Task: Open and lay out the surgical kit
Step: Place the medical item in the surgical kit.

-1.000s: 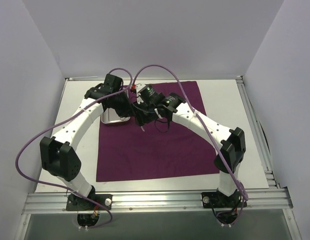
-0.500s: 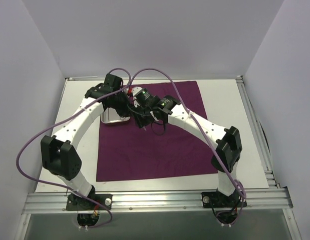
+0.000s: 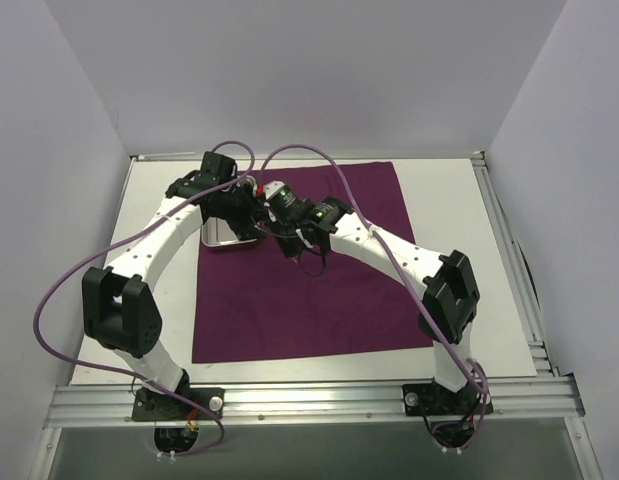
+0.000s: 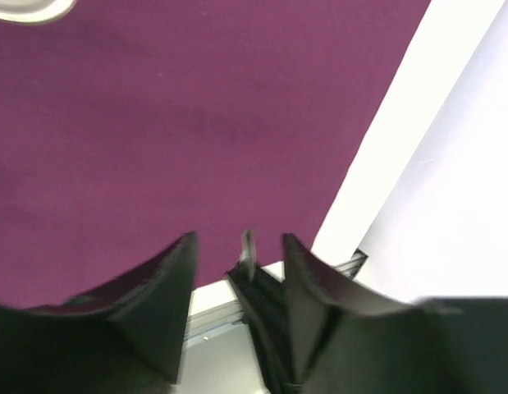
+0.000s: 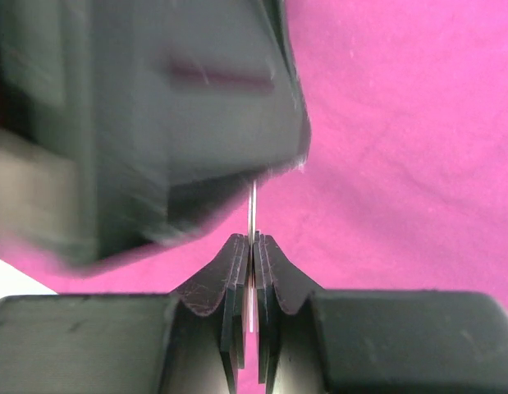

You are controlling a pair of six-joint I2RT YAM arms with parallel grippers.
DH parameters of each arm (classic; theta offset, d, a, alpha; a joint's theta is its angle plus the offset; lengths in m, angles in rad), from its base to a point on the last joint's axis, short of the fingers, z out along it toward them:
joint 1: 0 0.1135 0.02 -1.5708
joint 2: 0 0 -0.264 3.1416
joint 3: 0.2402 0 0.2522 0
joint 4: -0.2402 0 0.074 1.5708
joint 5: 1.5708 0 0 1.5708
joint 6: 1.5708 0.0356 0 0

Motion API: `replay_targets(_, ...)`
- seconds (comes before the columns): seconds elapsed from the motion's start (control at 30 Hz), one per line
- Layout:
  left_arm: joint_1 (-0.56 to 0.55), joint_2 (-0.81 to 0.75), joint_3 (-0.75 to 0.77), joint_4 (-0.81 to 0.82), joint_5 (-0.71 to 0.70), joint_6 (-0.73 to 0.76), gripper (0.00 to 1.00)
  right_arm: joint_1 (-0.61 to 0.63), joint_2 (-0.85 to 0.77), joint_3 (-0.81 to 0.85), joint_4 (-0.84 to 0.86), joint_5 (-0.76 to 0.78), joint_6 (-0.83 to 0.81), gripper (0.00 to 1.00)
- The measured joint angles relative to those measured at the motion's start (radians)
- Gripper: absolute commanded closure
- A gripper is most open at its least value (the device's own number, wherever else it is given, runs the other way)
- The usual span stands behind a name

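Observation:
The dark purple cloth (image 3: 309, 300) of the surgical kit lies flat on the table, and the small steel tray (image 3: 225, 236) rests on its back left corner. Above the cloth beside the tray, my two grippers meet tip to tip. My right gripper (image 5: 254, 240) is shut on a thin silver instrument (image 5: 252, 209), seen edge-on, so I cannot tell which instrument it is. My left gripper (image 4: 237, 246) is open, and the instrument's tip (image 4: 248, 250) stands free between its fingers (image 4: 176, 275). From above, the left gripper (image 3: 251, 204) and right gripper (image 3: 270, 203) hide the instrument.
The cloth's edge and the white table (image 4: 377, 156) run diagonally in the left wrist view, with the metal frame rail (image 3: 309, 398) at the near edge. Purple cables (image 3: 309, 150) arch over both wrists. White walls enclose the table on three sides.
My right gripper has shut on the thin silver instrument and my left gripper has opened off it. Both wrists drifted slightly left, towards the tray.

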Motion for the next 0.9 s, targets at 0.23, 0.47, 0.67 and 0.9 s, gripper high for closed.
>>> replay_targets(0.23,0.105,-0.047,-0.07,0.023,0.008,0.061,0.32,-0.086,-0.031,-0.174,0.041,-0.047,0.026,1.0)
replay_targets(0.47,0.138,-0.099,-0.103,0.071,0.038,0.168,0.44,-0.266,-0.088,-0.321,0.118,-0.119,0.037,1.0)
replay_targets(0.67,0.114,-0.04,-0.147,0.152,0.145,0.227,0.53,-0.377,-0.089,-0.372,0.182,-0.185,0.036,1.0)
replay_targets(0.9,0.034,0.097,-0.147,0.21,0.227,0.264,0.53,-0.535,-0.064,-0.418,0.25,-0.271,0.029,1.0)
